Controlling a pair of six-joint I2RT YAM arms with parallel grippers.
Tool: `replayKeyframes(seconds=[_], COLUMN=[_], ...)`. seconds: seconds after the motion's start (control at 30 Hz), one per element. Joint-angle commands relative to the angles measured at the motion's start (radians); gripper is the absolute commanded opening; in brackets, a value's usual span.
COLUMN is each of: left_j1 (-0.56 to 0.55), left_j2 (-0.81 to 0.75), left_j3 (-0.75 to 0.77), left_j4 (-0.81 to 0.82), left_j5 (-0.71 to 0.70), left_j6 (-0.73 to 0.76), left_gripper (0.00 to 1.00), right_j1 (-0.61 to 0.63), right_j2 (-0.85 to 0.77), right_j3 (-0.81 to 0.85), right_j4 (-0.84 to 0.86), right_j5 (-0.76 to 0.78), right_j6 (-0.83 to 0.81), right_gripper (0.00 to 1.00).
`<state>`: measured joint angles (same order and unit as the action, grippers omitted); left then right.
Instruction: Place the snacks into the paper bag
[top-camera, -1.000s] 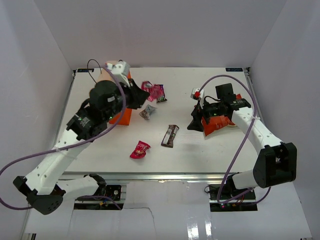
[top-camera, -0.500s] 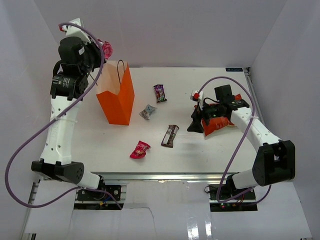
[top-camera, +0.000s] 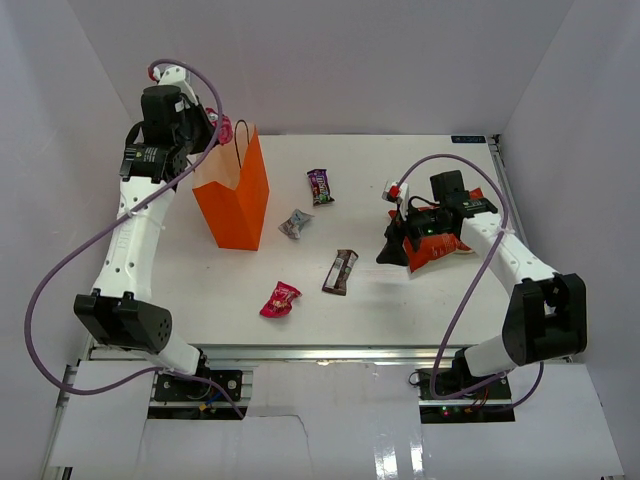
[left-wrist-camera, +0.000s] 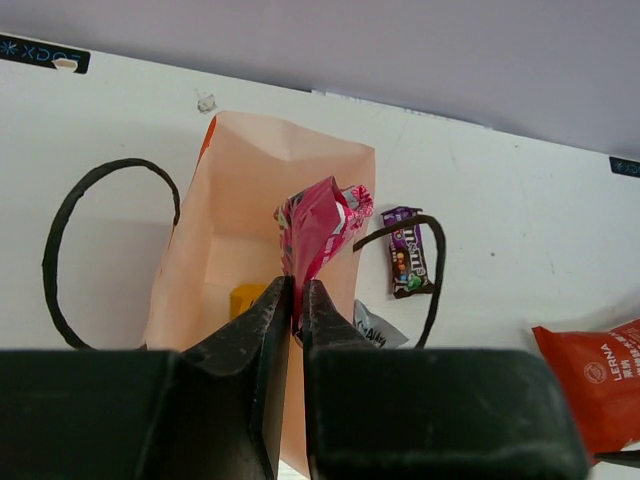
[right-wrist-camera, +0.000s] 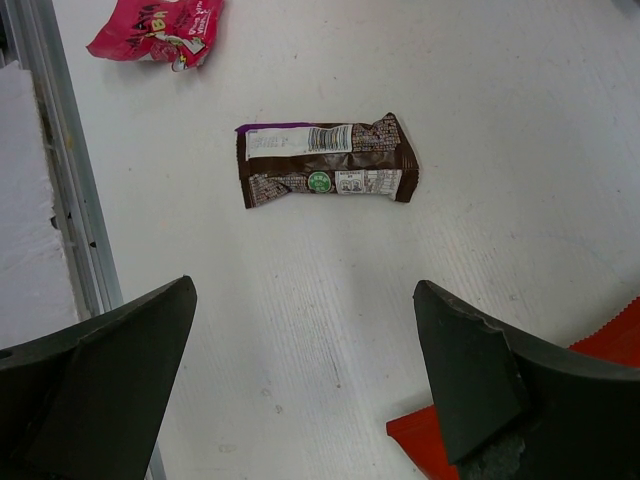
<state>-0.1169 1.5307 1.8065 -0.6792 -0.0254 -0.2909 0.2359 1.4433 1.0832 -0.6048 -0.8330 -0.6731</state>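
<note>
- The left gripper, raised high, pinches a pink candy directly over the open paper bag.
- The right gripper, spread wide, sits low at the edge of the red-orange chip bag.

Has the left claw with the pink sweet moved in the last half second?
Yes. In the top view the left gripper, shut on the pink candy, has shifted rightward, nearer the paper bag's mouth.

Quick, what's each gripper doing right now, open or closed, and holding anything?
Left gripper: shut on the pink candy, above the paper bag's open mouth.
Right gripper: open, holding nothing, at the chip bag's edge.
</note>
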Motion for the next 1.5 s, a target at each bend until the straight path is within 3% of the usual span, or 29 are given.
replayKeyframes(seconds=[0.0,0.27,0.37,0.57,0.73,0.87,1.07,1.23,1.47], left_j1=[0.003,0.005,0.003,0.003,0.003,0.003,0.003,0.003,0.003], left_j2=[0.008,-0.003,-0.023,-0.157,-0.438,-0.596,-0.842,-0.975,-1.046], left_j3=[-0.022,-0.023,0.005,-0.022,-0.345,-0.565,-0.838,-0.973,-1.098], left_j4=[0.000,-0.008,-0.011,-0.003,0.134,0.180,0.230,0.228,0.227], left_j5=[0.004,0.010,0.059,0.160,0.307,0.344,0.390,0.394,0.410], left_j6=[0.024,0.021,0.021,-0.005,-0.074,-0.148,-0.310,-0.413,-0.498], left_gripper=[0.08,0.54,0.60,0.63,0.67,0.75,0.76,0.76,0.77], right_j1=[-0.006,-0.007,-0.007,0.016,0.101,0.163,0.210,0.221,0.252], right_j2=[0.009,0.023,0.048,0.161,0.351,0.495,0.681,0.820,0.948], right_j3=[0.015,0.029,0.066,0.187,0.441,0.643,0.826,0.966,1.061], right_j4=[-0.007,-0.010,-0.021,0.023,0.017,0.002,0.106,0.183,0.293], right_j5=[-0.011,-0.020,-0.028,0.015,0.330,0.487,0.586,0.641,0.728], right_j6=[-0.011,-0.005,0.016,0.225,0.481,0.562,0.665,0.757,0.807], right_gripper=[0.95,0.95,0.95,0.93,0.90,0.91,0.91,0.90,0.89])
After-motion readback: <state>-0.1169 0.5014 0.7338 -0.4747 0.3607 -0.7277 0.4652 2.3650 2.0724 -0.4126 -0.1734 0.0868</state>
